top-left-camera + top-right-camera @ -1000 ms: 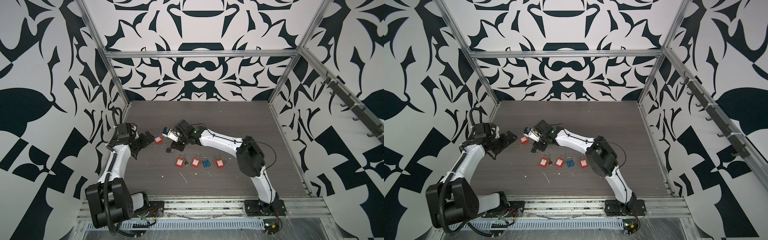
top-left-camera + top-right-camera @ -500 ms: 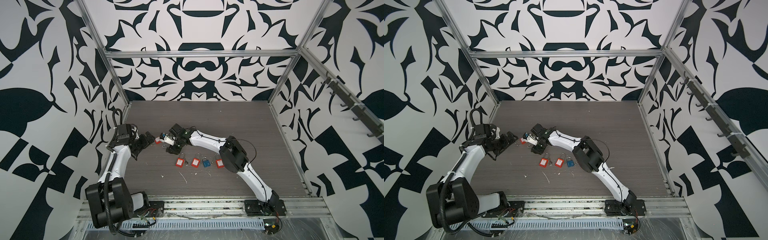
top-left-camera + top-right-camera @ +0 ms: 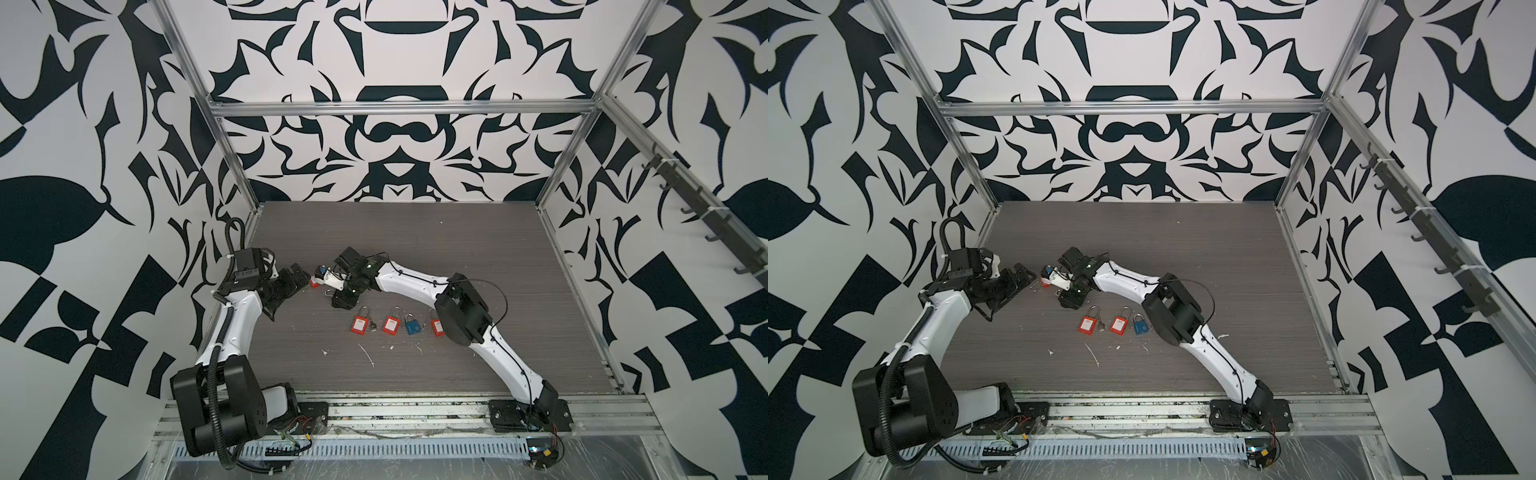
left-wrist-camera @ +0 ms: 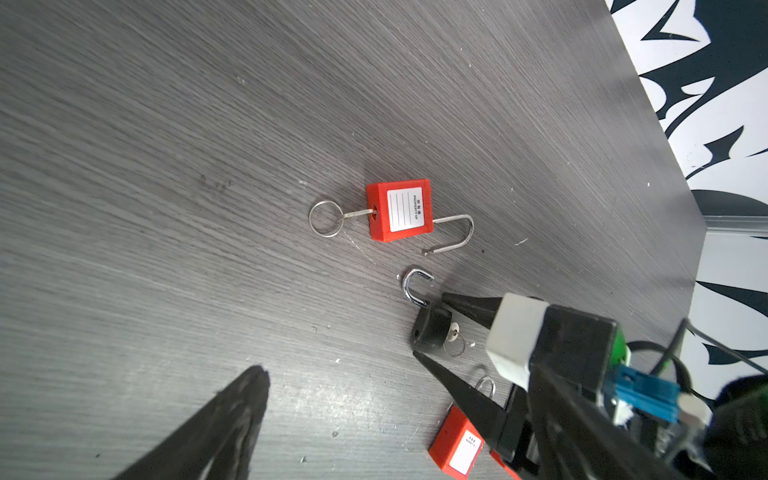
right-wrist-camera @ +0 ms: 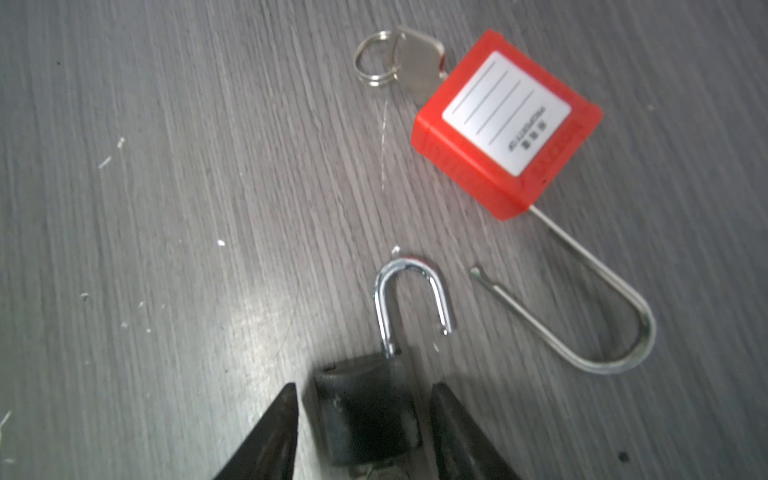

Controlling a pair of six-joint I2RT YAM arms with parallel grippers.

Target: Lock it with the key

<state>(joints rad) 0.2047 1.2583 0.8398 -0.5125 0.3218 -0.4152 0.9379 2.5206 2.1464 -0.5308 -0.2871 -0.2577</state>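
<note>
The right fingers stand apart on either side of the black padlock. A sliver of counter shows on each flank, so they bracket its body without clamping it. The black padlock lies flat on the counter with its shackle popped open, one leg seated in the body and the other hanging free. At its opposite end, toward the wrist, a small key appears to sit in the keyhole. Just beyond that open shackle lies a red padlock, label up, with its long wire shackle swung out and a flat key on a ring in its far end. On the near side of the black padlock, toward the robot's base, a row of four padlocks, three red and one blue, lies in line, and their shackles look pushed home. The left fingers are spread wide and hold nothing, hanging on the far side of the red padlock from the black one. As a judgement, the black padlock is not yet locked. Its shackle has yet to be pressed into the body and the key turned, and the red padlock beside it looks equally unfinished.
</note>
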